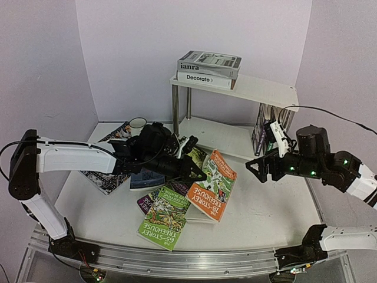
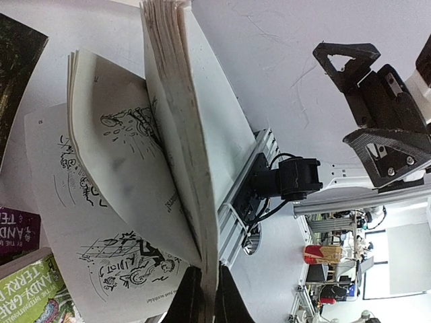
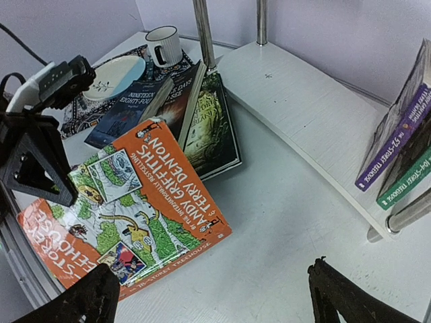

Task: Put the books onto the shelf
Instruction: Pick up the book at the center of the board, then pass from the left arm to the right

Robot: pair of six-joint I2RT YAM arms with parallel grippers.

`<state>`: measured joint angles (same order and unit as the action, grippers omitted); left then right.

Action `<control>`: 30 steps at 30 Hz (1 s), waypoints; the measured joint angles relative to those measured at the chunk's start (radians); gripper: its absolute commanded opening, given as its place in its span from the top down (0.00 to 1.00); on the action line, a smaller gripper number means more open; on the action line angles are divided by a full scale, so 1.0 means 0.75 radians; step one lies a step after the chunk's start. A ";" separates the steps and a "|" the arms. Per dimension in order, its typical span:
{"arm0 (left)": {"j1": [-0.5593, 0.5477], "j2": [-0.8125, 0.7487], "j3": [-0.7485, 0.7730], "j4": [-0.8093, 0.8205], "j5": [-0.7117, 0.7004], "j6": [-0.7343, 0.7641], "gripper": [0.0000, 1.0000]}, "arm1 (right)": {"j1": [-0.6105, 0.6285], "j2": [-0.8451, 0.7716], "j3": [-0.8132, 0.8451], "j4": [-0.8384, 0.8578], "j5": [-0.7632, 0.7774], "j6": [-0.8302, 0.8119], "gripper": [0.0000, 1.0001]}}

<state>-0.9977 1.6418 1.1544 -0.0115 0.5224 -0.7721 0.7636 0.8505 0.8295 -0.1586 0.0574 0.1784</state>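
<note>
Lilac walls are enclosing a white table [image 1: 265, 206]. At the far left, a mug [image 1: 137, 124] is standing by a patterned placemat [image 1: 100, 177]. The left gripper [image 1: 199, 171] is pinching the orange book [image 1: 219, 187] by its edge, with the pages fanning open. A green book [image 1: 164, 219] is lying just near of it. Behind, the shelf [image 1: 259, 88] is carrying two stacked books [image 1: 209, 68] on top and upright books [image 1: 261, 132] below at the right. The right gripper [image 1: 259, 167] is hovering with its fingers spread wide, gripping nothing.

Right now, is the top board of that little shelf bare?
No, two books lie stacked flat on the shelf's top board, toward its left end.
</note>
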 measured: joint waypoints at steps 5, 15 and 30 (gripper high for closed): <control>0.024 -0.030 -0.028 -0.010 0.000 0.020 1.00 | 0.017 0.045 0.000 0.033 -0.060 -0.135 0.02; 0.073 -0.100 -0.090 -0.020 0.000 0.023 1.00 | 0.305 0.232 0.002 0.081 0.052 -0.449 0.02; 0.097 -0.106 -0.117 -0.020 0.005 0.029 1.00 | 1.055 0.290 -0.359 0.583 0.724 -1.393 0.02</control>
<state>-0.9252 1.5627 1.0664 -0.0265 0.5260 -0.7501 1.5552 1.0679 0.5606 0.2788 0.6007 -0.8667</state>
